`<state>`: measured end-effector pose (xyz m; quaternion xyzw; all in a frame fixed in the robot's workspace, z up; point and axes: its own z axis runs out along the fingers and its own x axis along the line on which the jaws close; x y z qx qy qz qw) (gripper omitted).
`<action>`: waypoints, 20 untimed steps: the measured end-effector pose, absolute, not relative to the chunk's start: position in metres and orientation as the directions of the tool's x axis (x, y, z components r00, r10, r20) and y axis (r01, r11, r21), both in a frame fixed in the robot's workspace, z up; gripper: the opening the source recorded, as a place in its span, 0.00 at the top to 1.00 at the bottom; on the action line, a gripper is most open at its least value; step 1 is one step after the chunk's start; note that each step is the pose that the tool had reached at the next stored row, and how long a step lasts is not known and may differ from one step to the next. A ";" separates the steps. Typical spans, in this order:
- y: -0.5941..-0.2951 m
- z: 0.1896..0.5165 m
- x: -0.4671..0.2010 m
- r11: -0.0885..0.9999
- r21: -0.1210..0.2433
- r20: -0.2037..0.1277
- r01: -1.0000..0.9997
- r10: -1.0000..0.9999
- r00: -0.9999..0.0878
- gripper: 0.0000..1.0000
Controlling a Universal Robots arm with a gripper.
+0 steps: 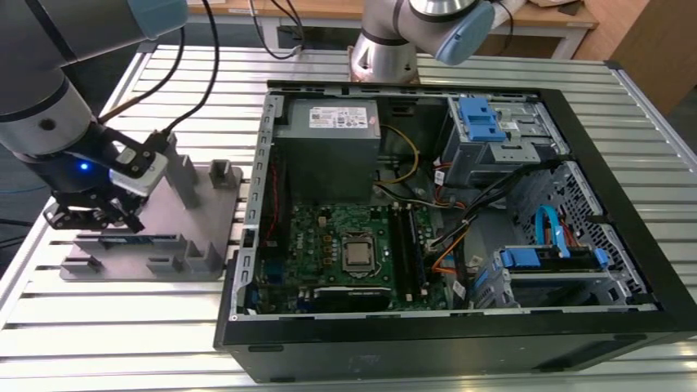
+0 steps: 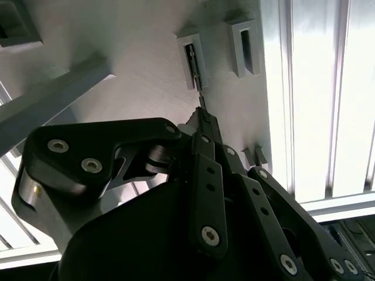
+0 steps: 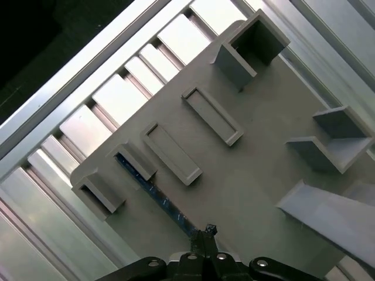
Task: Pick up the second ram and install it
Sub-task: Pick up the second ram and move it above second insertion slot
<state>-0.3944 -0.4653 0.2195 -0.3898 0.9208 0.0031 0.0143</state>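
First wrist view: gripper point(image 3: 207, 232) fingers appear shut just over the middle of the second ram point(image 3: 155, 193), its long axis running straight away across the fixture point(image 3: 252, 175).

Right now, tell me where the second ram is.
The second ram stands on edge in the grey holder on the exterior view's left, beside the computer case, with the gripper just over its middle.

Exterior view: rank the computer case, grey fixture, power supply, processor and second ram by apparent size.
1. computer case
2. grey fixture
3. power supply
4. processor and second ram: unsure, since the ram shows as just a thin strip.
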 end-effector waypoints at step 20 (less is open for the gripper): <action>-0.465 0.219 -0.394 0.574 -0.005 -0.029 -0.819 -0.819 -0.573 0.89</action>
